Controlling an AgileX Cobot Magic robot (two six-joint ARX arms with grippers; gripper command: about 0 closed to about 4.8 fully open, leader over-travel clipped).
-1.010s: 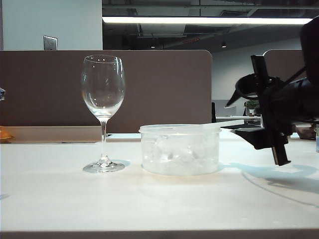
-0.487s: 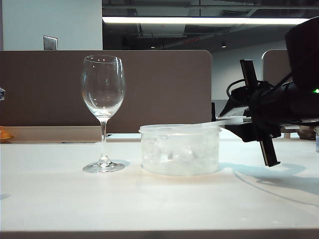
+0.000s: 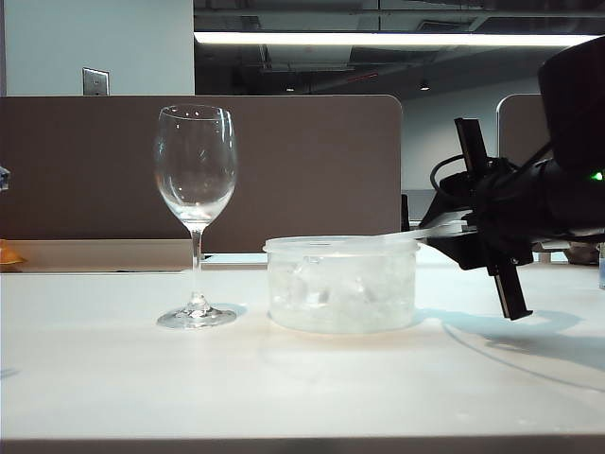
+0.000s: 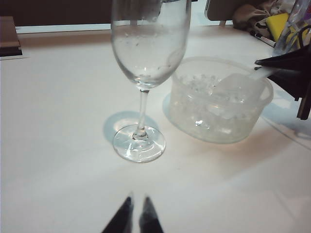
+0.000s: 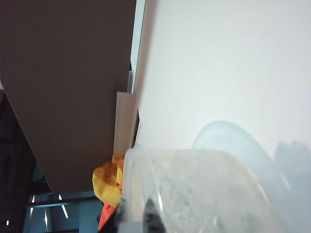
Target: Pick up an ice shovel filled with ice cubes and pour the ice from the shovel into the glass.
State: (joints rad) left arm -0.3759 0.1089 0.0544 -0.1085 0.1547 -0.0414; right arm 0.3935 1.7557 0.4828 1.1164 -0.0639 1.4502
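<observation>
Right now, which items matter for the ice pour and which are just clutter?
Job:
- ice shovel, handle in right pincer
- ice cubes
- glass
- tub

Lying about:
- yellow-orange cloth
- left pincer, idle

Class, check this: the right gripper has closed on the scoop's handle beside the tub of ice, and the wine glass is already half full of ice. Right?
Not quite. The glass is empty, as the exterior view shows. The rest stands: the right gripper pinches the ice shovel handle beside the tub.

White tabletop (image 3: 113,378), brown partition panel (image 3: 85,170) behind, ceiling strip light (image 3: 388,39), wall switch plate (image 3: 95,81)
</observation>
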